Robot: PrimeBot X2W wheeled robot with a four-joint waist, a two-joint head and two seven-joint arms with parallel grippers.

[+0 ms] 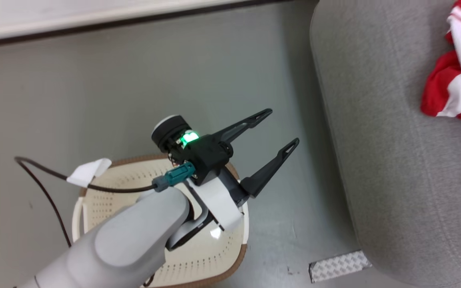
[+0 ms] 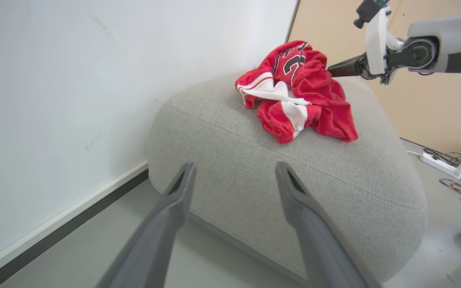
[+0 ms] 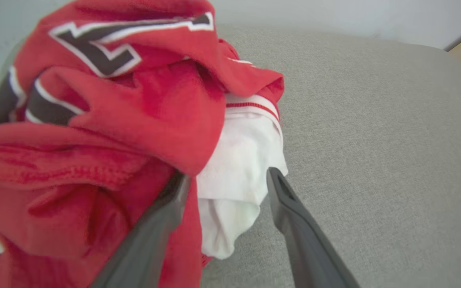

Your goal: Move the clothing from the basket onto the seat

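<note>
The clothing (image 1: 446,88), a crumpled red and white heap, lies on the grey seat (image 1: 394,160) at the right. My left gripper (image 1: 283,127) hangs open and holds nothing, above the cream basket (image 1: 134,161), which my forearm largely covers. In the left wrist view the left gripper (image 2: 235,166) points at the seat (image 2: 294,180), where the clothing (image 2: 310,92) shows dark lettering. My right gripper (image 3: 228,174) stands open against the clothing (image 3: 114,120). White cloth lies between its fingers and red fabric drapes over the left one. The seat (image 3: 374,140) stretches away behind.
A white wall with a dark baseboard (image 1: 94,28) runs along the far side of the grey floor. A patterned white strip (image 1: 340,266) lies by the seat's foot. Beyond the seat sit a power strip (image 2: 442,164) and loose cables. A cable with a white tag (image 1: 88,172) trails over the basket.
</note>
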